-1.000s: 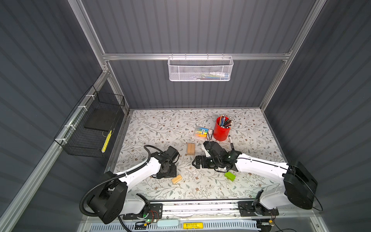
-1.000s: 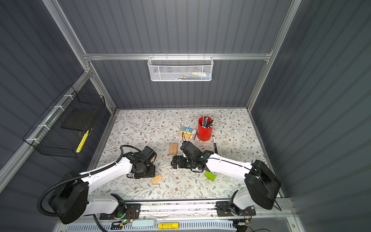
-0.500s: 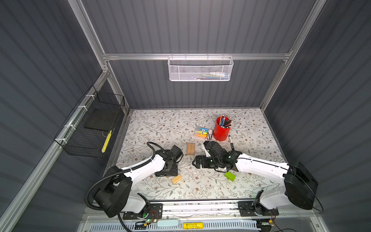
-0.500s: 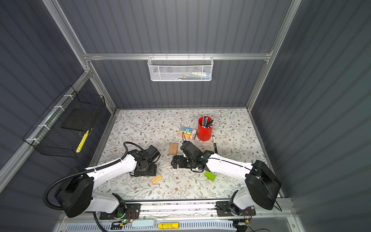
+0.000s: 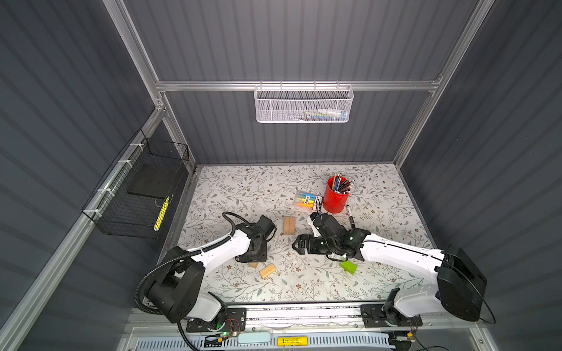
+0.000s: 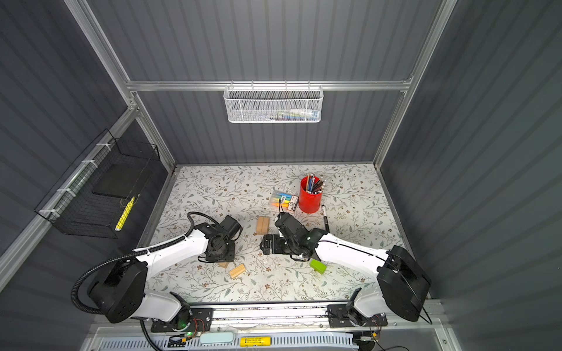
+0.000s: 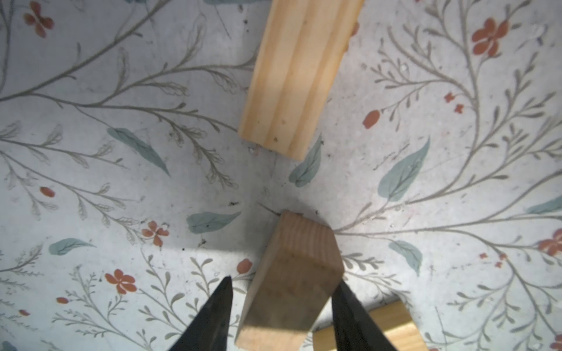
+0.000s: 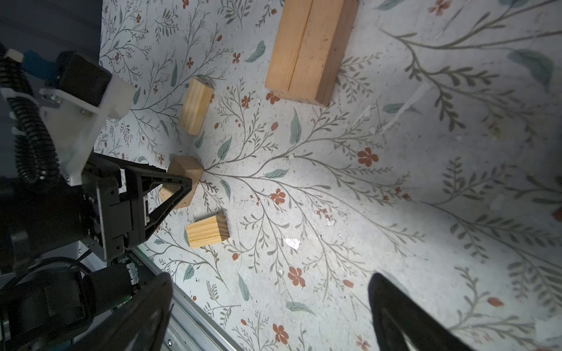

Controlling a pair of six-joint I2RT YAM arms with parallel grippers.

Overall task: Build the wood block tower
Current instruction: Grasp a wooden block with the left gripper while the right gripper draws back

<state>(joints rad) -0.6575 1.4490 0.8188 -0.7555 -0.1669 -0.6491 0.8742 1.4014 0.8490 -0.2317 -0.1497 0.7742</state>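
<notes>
My left gripper (image 7: 282,281) points down at the floral table and is closing on a tan wood block (image 7: 292,273). The block is tilted, with its far end on the table. From the right wrist view the same block (image 8: 182,182) shows between those black fingers (image 8: 178,190). Two more tan blocks lie loose: one ahead (image 7: 298,76), one beside the jaws (image 7: 380,328). The tower is a low pile with two tan blocks side by side on top (image 5: 289,225) (image 6: 262,225) (image 8: 307,51). A lime green block (image 5: 348,266) lies under the right arm. My right gripper (image 8: 270,304) (image 5: 296,244) is open and holds nothing.
A red pencil cup (image 5: 335,199) and a clear pack of highlighters (image 5: 305,199) stand behind the pile. A black marker (image 5: 350,216) lies beside the cup. The metal front rail (image 8: 194,313) runs close to the loose blocks. A black wire basket (image 5: 143,194) hangs on the left wall.
The left gripper's jaws have closed in on the tan block, and its wrist has shifted slightly. The right arm has not moved.
</notes>
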